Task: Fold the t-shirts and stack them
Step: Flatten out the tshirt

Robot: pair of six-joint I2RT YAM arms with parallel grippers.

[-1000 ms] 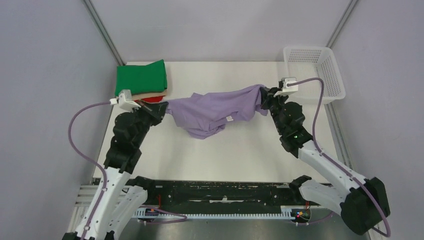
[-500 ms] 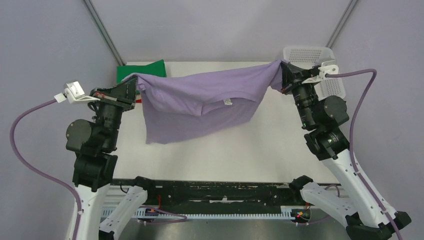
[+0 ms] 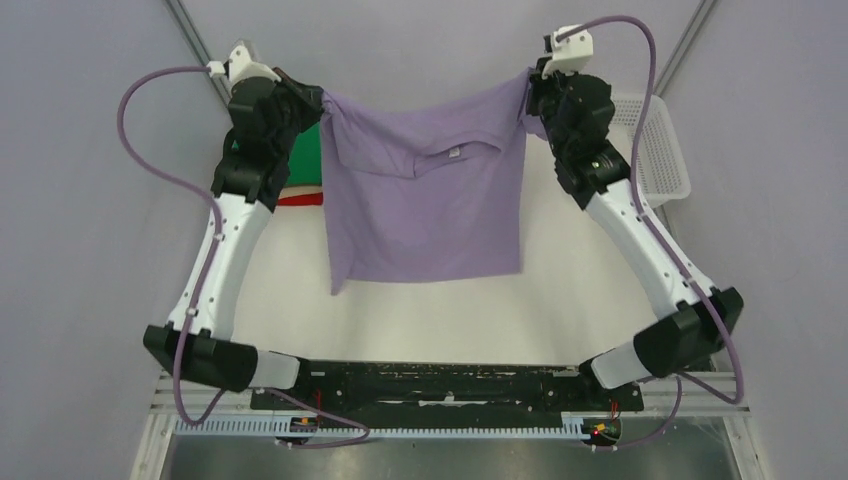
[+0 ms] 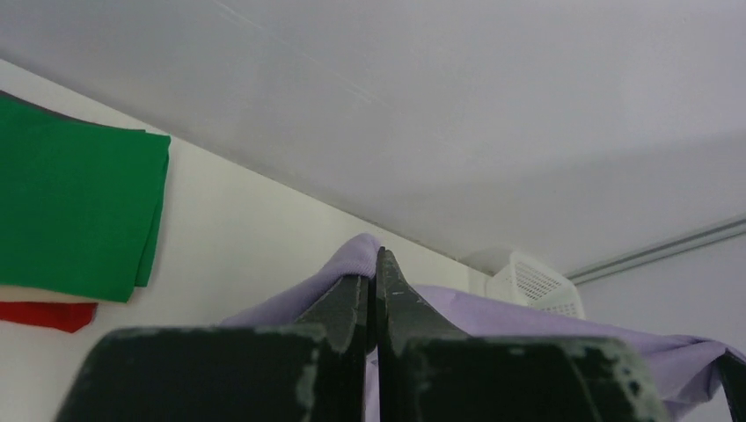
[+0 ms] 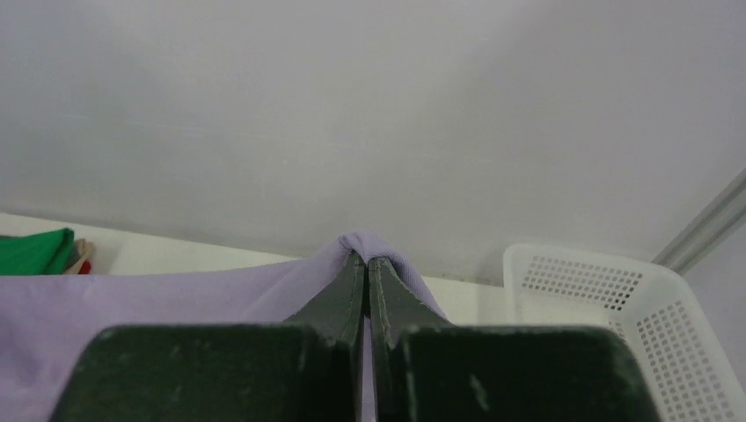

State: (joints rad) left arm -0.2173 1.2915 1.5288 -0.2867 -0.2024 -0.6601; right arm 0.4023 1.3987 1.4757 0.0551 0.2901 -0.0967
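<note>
Left fingers (image 4: 350,308) and right fingers (image 5: 350,294) each pinch a shoulder of the purple t-shirt (image 3: 430,210), hanging spread at upper centre. Lower both evenly, hem first onto the bench (image 3: 560,300), keeping it taut.

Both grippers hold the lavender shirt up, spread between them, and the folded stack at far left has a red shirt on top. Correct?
No: on top lies the green shirt, with the red shirt only peeking out beneath it, as the left wrist view shows. The left gripper and right gripper do hold the lavender shirt up, spread between them.
</note>
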